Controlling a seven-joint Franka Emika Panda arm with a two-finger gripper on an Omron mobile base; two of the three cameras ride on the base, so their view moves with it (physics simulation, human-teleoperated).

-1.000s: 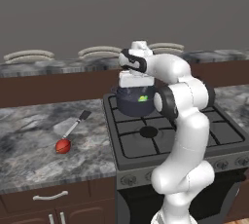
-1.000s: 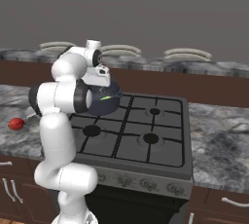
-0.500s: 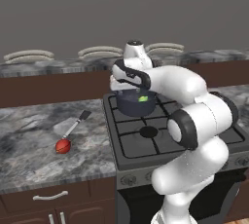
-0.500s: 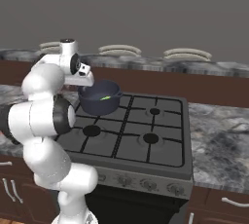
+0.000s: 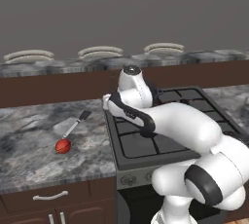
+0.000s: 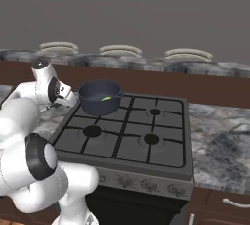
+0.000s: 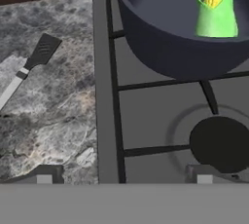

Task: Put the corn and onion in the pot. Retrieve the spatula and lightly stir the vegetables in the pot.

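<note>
The corn lies inside the pot, its green husk and yellow tip plain in the hand view; from the right base view it is just a green fleck at the bottom of the pot, which stands on the stove's rear left burner. In the left base view the white arm hides the pot. That view shows the onion on the marble counter left of the stove, touching or just beside the handle end of the spatula. The hand view catches part of the spatula, lying on the counter beside the stove's edge. The gripper hangs over the stove's left edge, its two tips set wide apart and holding nothing.
</note>
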